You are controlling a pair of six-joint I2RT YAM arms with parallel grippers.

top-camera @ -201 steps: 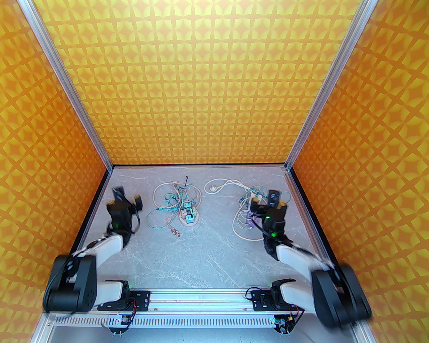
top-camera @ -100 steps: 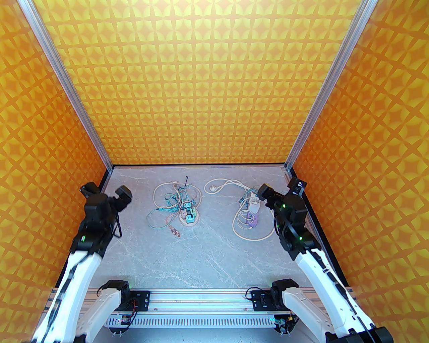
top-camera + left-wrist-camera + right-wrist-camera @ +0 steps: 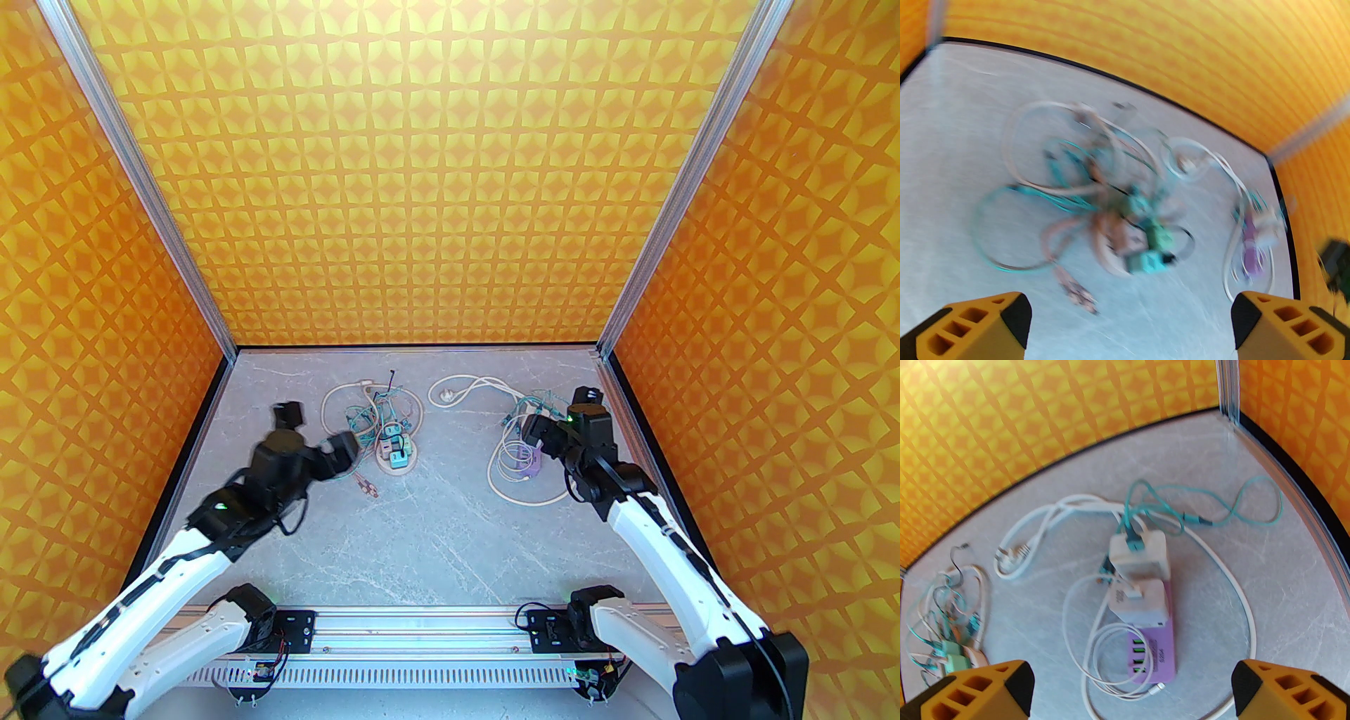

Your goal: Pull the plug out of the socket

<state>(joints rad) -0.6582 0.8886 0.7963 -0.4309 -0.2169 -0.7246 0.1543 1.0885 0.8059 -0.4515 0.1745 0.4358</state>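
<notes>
Grey marbled counter, orange patterned walls; cables lie toward its far edge. The left gripper and right gripper spread wide, empty.

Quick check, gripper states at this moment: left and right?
Left gripper: open, fingers spread wide, nothing between them.
Right gripper: open, fingers spread wide, nothing between them.

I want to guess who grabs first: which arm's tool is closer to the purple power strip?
Right. The right tool hovers open above the purple power strip; the left tool is far off, by the teal cable tangle.
</notes>
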